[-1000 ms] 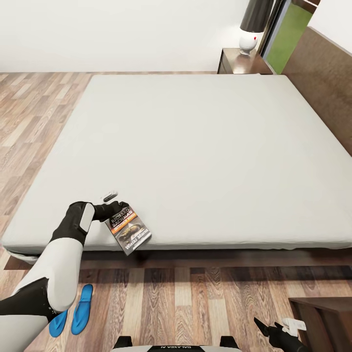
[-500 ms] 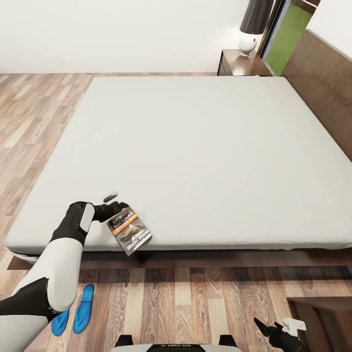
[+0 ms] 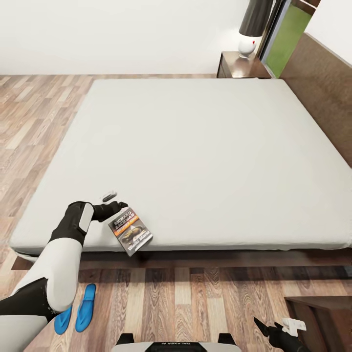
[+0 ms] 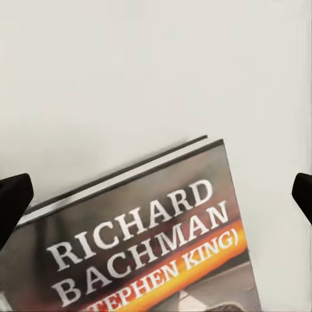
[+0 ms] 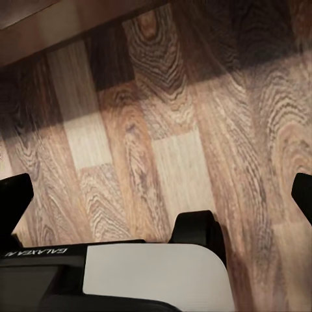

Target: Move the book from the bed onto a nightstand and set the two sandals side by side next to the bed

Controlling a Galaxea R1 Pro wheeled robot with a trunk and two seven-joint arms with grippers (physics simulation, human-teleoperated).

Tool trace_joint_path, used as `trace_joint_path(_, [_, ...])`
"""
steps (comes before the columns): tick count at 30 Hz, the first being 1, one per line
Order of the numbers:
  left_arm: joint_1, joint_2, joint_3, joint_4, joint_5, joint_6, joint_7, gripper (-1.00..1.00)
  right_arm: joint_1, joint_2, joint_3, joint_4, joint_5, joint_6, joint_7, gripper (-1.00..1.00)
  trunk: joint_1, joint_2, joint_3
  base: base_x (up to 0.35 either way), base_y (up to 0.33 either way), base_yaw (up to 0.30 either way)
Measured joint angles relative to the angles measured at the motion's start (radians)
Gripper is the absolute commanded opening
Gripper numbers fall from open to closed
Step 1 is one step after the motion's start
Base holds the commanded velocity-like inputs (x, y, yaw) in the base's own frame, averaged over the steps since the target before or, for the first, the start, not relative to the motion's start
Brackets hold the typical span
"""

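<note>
- Book [image 3: 130, 231] lies on the bed [image 3: 205, 156], at its near edge.
- Left gripper [image 3: 116, 206] just beside the book, jaws wide, holding nothing.
- Right gripper [image 3: 266, 328] over the floor, jaws wide, empty.
- Sandals [image 3: 76, 307] side by side on the floor near the bed.

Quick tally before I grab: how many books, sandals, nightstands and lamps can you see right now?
Books: 1, the book on the bed at its near edge.
Sandals: 2, blue sandals on the floor.
Nightstands: 2, one on each side of the bed.
Lamps: 1, the lamp on the far nightstand.
Total: 6.
</note>
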Motion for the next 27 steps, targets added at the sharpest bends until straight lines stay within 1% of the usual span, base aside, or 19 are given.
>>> trace_joint_path(3, [0.000, 0.008, 0.003, -0.005, 0.002, 0.003, -0.001, 1.00, 0.000, 0.000, 0.000, 0.000, 0.000, 0.000, 0.000, 1.00, -0.012, 0.021, 0.009, 0.000, 0.000, 0.000])
trace_joint_path(4, [0.000, 0.017, 0.004, -0.010, 0.002, 0.005, -0.001, 1.00, 0.000, 0.000, 0.000, 0.000, 0.000, 0.000, 0.000, 1.00, -0.015, 0.028, 0.013, 0.000, 0.000, 0.000])
trace_joint_path(5, [0.000, 0.033, 0.005, -0.023, 0.003, 0.009, -0.002, 1.00, 0.000, 0.000, 0.000, 0.000, 0.000, -0.001, 0.000, 1.00, -0.015, 0.028, 0.013, 0.000, 0.000, 0.000])
trace_joint_path(7, [0.000, 0.041, 0.006, -0.041, 0.005, 0.015, -0.002, 1.00, 0.000, 0.000, 0.000, 0.000, 0.000, -0.001, 0.000, 1.00, -0.015, 0.028, 0.013, 0.000, 0.000, 0.000])
trace_joint_path(8, [0.000, 0.045, 0.006, -0.056, 0.005, 0.026, -0.002, 1.00, 0.000, 0.000, 0.000, 0.000, 0.000, -0.001, 0.000, 1.00, -0.015, 0.028, 0.013, 0.000, 0.000, 0.000])
trace_joint_path(10, [0.000, 0.063, 0.007, -0.093, 0.006, 0.071, -0.005, 1.00, 0.000, 0.000, 0.000, 0.000, 0.000, 0.000, 0.000, 1.00, -0.015, 0.028, 0.013, 0.000, 0.000, 0.000])
trace_joint_path(12, [0.000, 0.093, 0.008, -0.119, 0.009, 0.122, -0.034, 1.00, 0.000, 0.000, 0.000, 0.000, 0.000, 0.000, 0.000, 1.00, -0.015, 0.028, 0.013, 0.000, 0.000, 0.000])
trace_joint_path(13, [0.000, 0.111, 0.008, -0.126, 0.017, 0.138, -0.066, 1.00, 0.000, 0.000, 0.000, 0.000, 0.000, 0.000, 0.000, 1.00, -0.015, 0.028, 0.013, 0.000, 0.000, 0.000])
trace_joint_path(14, [0.000, 0.131, 0.008, -0.129, 0.028, 0.148, -0.112, 1.00, 0.000, 0.000, 0.000, 0.000, 0.000, 0.000, 0.000, 1.00, -0.015, 0.028, 0.013, 0.000, 0.000, 0.000])
trace_joint_path(15, [0.000, 0.142, 0.008, -0.131, 0.035, 0.152, -0.137, 1.00, 0.000, 0.000, 0.000, 0.000, 0.000, 0.000, 0.000, 1.00, -0.019, 0.035, 0.016, 0.000, 0.000, 0.000])
trace_joint_path(16, [0.000, 0.166, 0.007, -0.131, 0.045, 0.156, -0.183, 1.00, 0.000, 0.000, 0.000, 0.000, 0.000, 0.000, 0.000, 1.00, -0.023, 0.042, 0.019, 0.000, 0.000, 0.000])
trace_joint_path(17, [0.000, 0.203, 0.006, -0.130, 0.054, 0.160, -0.244, 1.00, 0.000, 0.000, 0.000, 0.000, 0.000, 0.000, 0.000, 1.00, -0.027, 0.049, 0.022, 0.000, 0.000, 0.000])
trace_joint_path(18, [0.000, 0.216, 0.006, -0.129, 0.058, 0.162, -0.263, 1.00, 0.000, 0.000, 0.000, 0.000, 0.000, 0.000, 0.000, 1.00, -0.031, 0.056, 0.025, 0.000, 0.000, 0.000])
trace_joint_path(20, [0.004, 0.256, 0.005, -0.119, 0.062, 0.163, -0.315, 1.00, 0.000, 0.000, 0.000, 0.000, 0.000, 0.000, 0.000, 1.00, -0.038, 0.070, 0.031, 0.000, 0.000, 0.000])
trace_joint_path(21, [0.014, 0.282, 0.006, -0.098, 0.061, 0.163, -0.340, 1.00, 0.000, 0.000, 0.000, 0.000, 0.000, 0.000, 0.000, 1.00, -0.042, 0.077, 0.034, 0.000, 0.000, 0.000])
trace_joint_path(23, [0.041, 0.319, 0.006, -0.054, 0.061, 0.160, -0.371, 1.00, 0.000, 0.000, 0.000, 0.000, 0.000, -0.001, 0.000, 1.00, -0.050, 0.091, 0.041, 0.000, 0.000, 0.000])
trace_joint_path(25, [0.058, 0.341, 0.006, -0.022, 0.061, 0.154, -0.400, 1.00, 0.000, 0.000, 0.000, 0.000, 0.000, -0.001, 0.000, 1.00, -0.058, 0.105, 0.047, 0.000, 0.000, 0.000])
trace_joint_path(26, [0.062, 0.346, 0.006, -0.011, 0.062, 0.150, -0.412, 1.00, 0.000, 0.000, 0.000, 0.000, 0.000, -0.001, 0.000, 1.00, -0.061, 0.112, 0.050, 0.000, 0.000, 0.000])
trace_joint_path(27, [0.068, 0.354, 0.006, 0.008, 0.061, 0.136, -0.436, 1.00, 0.000, 0.000, 0.000, 0.000, 0.000, -0.001, 0.000, 1.00, -0.065, 0.119, 0.053, 0.000, 0.000, 0.000])
